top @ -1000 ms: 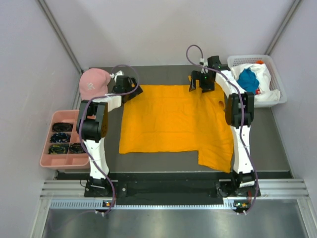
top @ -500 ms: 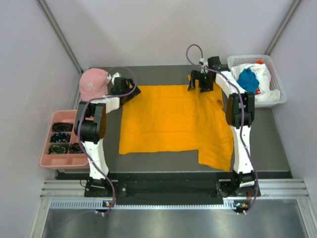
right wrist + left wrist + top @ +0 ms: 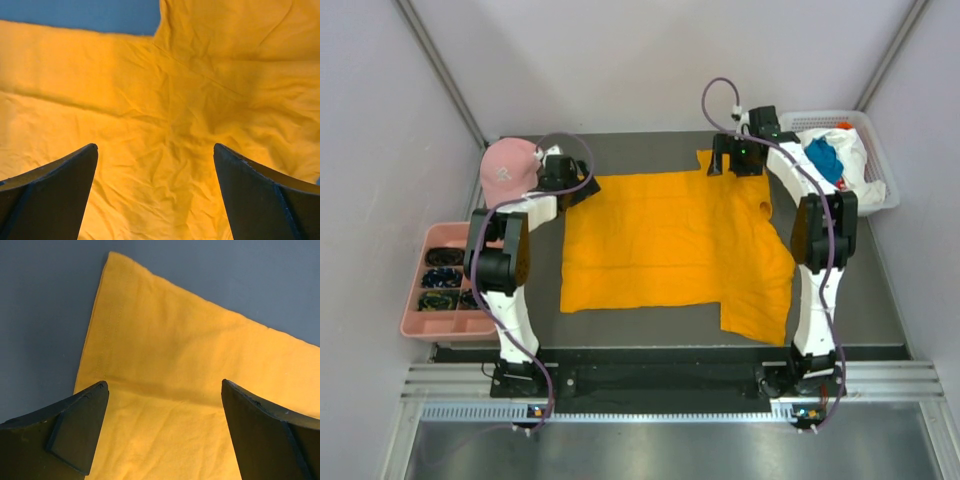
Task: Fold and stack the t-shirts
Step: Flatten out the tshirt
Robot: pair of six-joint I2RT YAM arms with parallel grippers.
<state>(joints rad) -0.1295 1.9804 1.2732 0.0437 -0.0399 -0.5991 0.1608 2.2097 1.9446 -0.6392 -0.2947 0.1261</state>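
The orange t-shirt [image 3: 670, 240] lies flat on the table [image 3: 650, 145], long axis left to right, with the left gripper [image 3: 163, 385] above its far-left corner and the right gripper [image 3: 154, 146] above what seems the far-right sleeve, both wide open and empty.

The dark grey worktop [image 3: 650, 145] carried an orange-yellow t-shirt [image 3: 670, 240] spread flat across its middle. The cloth was mostly smooth, with a small tab of it reaching toward the far edge and a longer flap extending toward the near edge on the right. A pink cap [image 3: 508, 170] sat at the far left corner, near the shirt's far left corner. A white basket [image 3: 825, 117] stood at the far right corner. A pink compartmented tray [image 3: 445, 325] lay along the left side; from above it was hard to tell whether it rested fully on the worktop or overhung its edge.
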